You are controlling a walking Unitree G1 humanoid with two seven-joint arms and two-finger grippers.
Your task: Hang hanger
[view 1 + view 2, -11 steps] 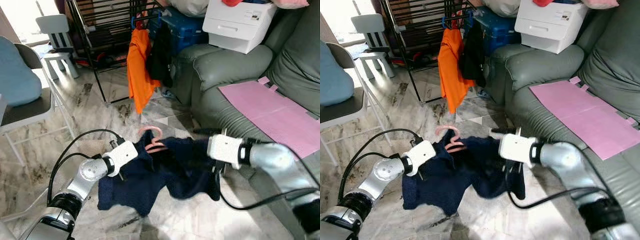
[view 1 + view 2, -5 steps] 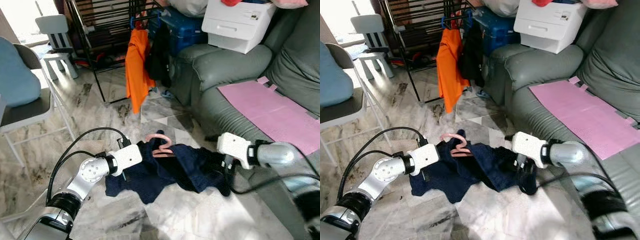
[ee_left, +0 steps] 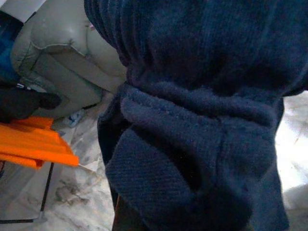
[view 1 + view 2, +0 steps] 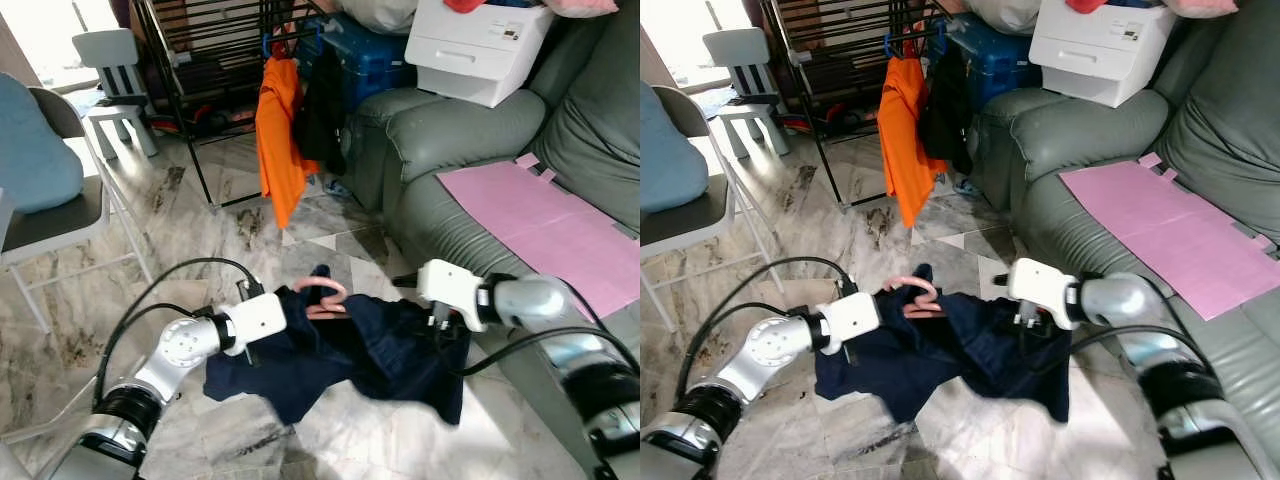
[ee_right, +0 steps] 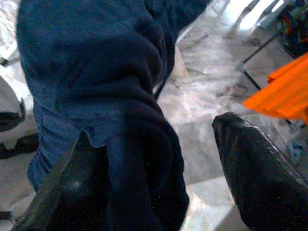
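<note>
- A dark navy garment (image 4: 340,355) is stretched out low over the marble floor (image 4: 220,215), held between the two arms in front of the grey-green sofa (image 4: 455,140).
- A pink hanger (image 4: 322,296) pokes out of the top of the garment; only its hook and a bit of the neck show, the rest is buried in the cloth.
- The left gripper (image 4: 250,350) is at the garment's left edge. Its fingers are swallowed by the fabric, and its wrist view is navy cloth in the middle and right, so I cannot tell whether they are clamped.
- The right gripper (image 5: 159,159) is at the garment's right side, by the sofa front. In its wrist view the two black fingers (image 5: 255,178) stand wide apart, with a fold of the garment hanging against one of them.
- Behind, a black clothes rack (image 4: 215,60) carries an orange shirt (image 4: 280,140) and a dark item beside it; the rack's top is cut off.
- A white storage box sits on the sofa arm, and a pink sheet (image 4: 540,225) lies on the seat.
</note>
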